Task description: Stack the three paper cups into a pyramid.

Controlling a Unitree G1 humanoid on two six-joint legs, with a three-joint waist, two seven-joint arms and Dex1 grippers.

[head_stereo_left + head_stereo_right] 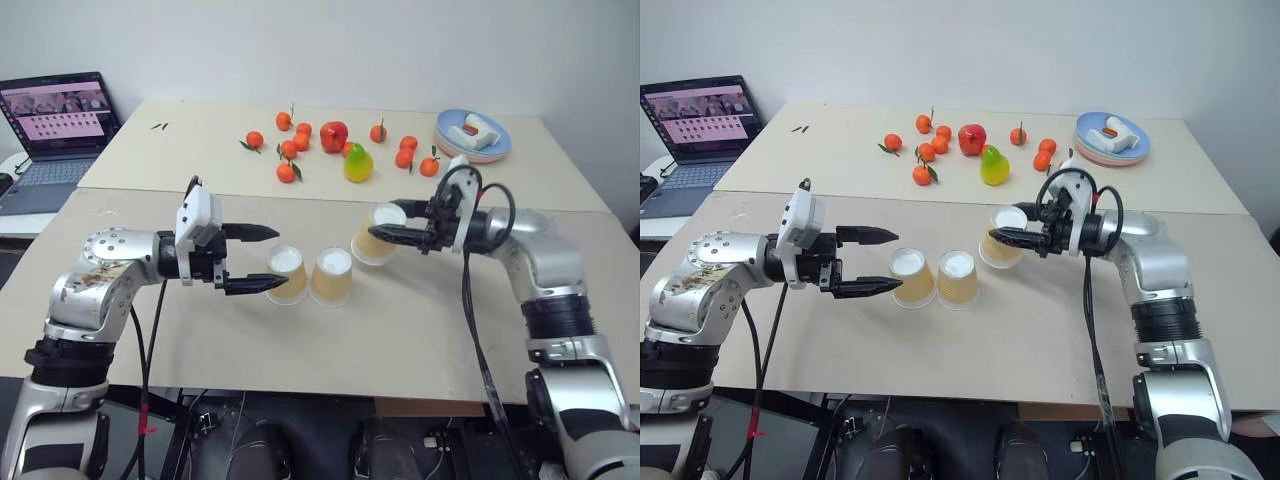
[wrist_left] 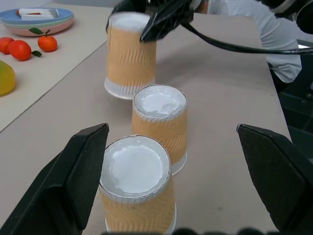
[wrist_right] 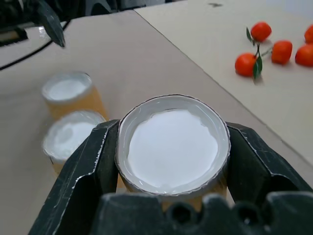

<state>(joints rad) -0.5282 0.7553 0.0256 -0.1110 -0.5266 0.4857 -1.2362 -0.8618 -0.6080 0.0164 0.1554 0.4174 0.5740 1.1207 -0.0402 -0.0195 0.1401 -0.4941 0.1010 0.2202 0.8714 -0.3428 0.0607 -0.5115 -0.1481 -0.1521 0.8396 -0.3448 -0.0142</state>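
both arms reach in from the head views: right gripper [image 1: 392, 232] clenched on the third cup [image 1: 376, 236], lifted and tilted, likely as the top tier. two base cups [image 1: 309, 275] stand touching on the table [image 1: 420, 340]. in the left wrist view, the left gripper [image 2: 176, 161] is spread wide beside them.

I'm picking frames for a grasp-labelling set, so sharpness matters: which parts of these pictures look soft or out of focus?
Right wrist view: the held cup is fairly crisp, but the two standing cups behind it and the oranges are soft. Left wrist view: the near cups are sharp, while the right gripper at the lifted cup's top is smeared. Both eye views look evenly lit and sharp.
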